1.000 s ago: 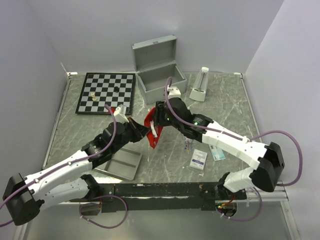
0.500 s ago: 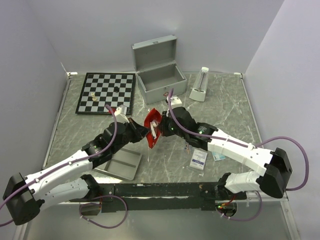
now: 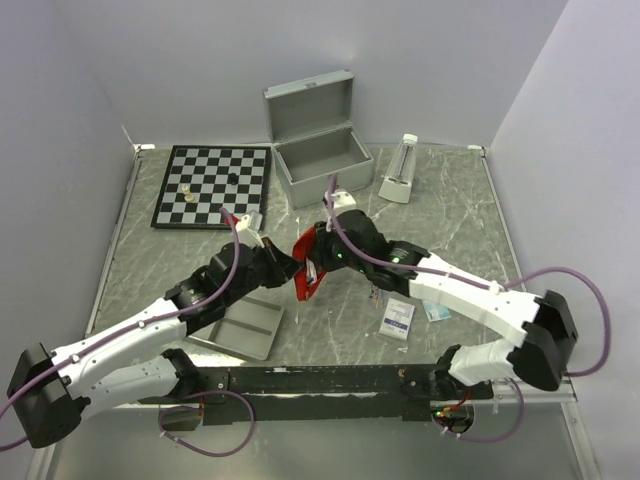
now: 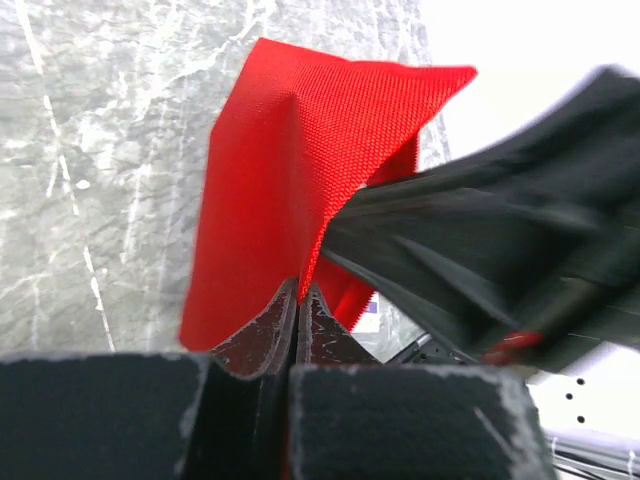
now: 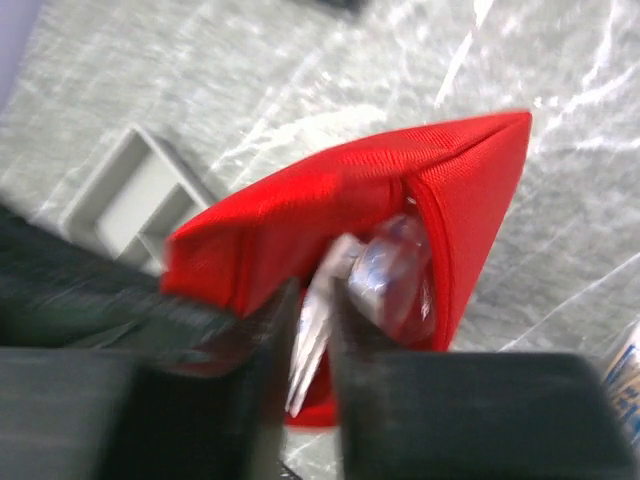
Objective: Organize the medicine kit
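Observation:
The medicine kit (image 3: 322,163), a silver case, stands open at the back with its lid (image 3: 310,100) up. In front of it a red pouch (image 3: 304,262) hangs between both arms. My left gripper (image 3: 291,272) is shut on the pouch's fabric edge (image 4: 298,285). The pouch (image 5: 330,200) gapes open with clear packets (image 5: 390,270) inside. My right gripper (image 5: 312,305) is at that mouth, jaws slightly apart, with a thin clear packet (image 5: 308,350) in the gap. The right gripper (image 3: 318,258) sits just right of the pouch.
A chessboard (image 3: 213,185) with a few pieces lies at the back left. A grey three-compartment tray (image 3: 240,328) sits near the left arm. A white upright object (image 3: 402,170) stands right of the case. Small medicine boxes (image 3: 398,318) lie under the right arm.
My right gripper has come down and nearer, to the pouch's mouth, with its jaws now closer together. The left gripper has kept its hold; the pouch shifted slightly.

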{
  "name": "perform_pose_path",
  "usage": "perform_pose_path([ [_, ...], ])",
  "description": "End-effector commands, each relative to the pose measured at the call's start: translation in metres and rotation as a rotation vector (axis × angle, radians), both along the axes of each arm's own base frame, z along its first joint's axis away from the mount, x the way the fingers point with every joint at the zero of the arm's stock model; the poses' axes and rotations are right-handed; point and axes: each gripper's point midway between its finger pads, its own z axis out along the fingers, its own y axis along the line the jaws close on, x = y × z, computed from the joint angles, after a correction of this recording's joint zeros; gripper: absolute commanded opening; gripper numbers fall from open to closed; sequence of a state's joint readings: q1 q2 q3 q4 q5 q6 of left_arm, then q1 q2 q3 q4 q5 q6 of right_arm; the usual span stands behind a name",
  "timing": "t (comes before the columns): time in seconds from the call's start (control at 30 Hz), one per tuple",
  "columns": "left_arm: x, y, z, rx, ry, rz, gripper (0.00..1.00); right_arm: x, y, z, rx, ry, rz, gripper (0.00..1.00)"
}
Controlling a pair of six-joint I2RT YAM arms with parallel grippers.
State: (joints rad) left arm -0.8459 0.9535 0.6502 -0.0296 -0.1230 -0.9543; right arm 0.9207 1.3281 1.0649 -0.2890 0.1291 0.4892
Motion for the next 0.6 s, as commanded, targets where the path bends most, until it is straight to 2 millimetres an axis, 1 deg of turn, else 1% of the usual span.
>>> perform_pose_path([
  [0.0, 0.006, 0.005, 0.031, -0.014, -0.079, 0.027, 0.01, -0.012, -0.005, 0.067, 0.131, -0.127, 0.05, 0.41],
  [0.07, 0.008, 0.007, 0.032, 0.013, -0.092, 0.028, 0.01, -0.017, -0.012, 0.082, 0.151, -0.158, 0.058, 0.52],
  [0.13, 0.009, 0.008, 0.034, 0.055, -0.115, 0.013, 0.01, -0.018, -0.024, 0.093, 0.144, -0.191, 0.043, 0.6],
  [0.23, 0.006, 0.003, 0.034, 0.12, -0.148, -0.087, 0.01, -0.014, -0.045, 0.097, 0.111, -0.228, 0.007, 0.7],
  [0.3, -0.001, 0.0, 0.032, 0.14, -0.16, -0.179, 0.01, -0.009, -0.06, 0.093, 0.091, -0.227, -0.014, 0.75],
  [0.33, -0.005, -0.001, 0.033, 0.138, -0.173, -0.228, 0.01, -0.009, -0.064, 0.092, 0.086, -0.231, 0.002, 0.78],
  [0.43, -0.029, -0.009, 0.039, 0.089, -0.214, -0.436, 0.01, -0.013, -0.074, 0.087, 0.076, -0.256, 0.063, 0.8],
  [0.47, -0.038, -0.011, 0.042, 0.07, -0.223, -0.511, 0.01, -0.02, -0.071, 0.089, 0.087, -0.274, 0.119, 0.8],
  [0.57, -0.053, -0.014, 0.051, 0.036, -0.241, -0.65, 0.01, -0.043, -0.066, 0.101, 0.159, -0.36, 0.25, 0.81],
])
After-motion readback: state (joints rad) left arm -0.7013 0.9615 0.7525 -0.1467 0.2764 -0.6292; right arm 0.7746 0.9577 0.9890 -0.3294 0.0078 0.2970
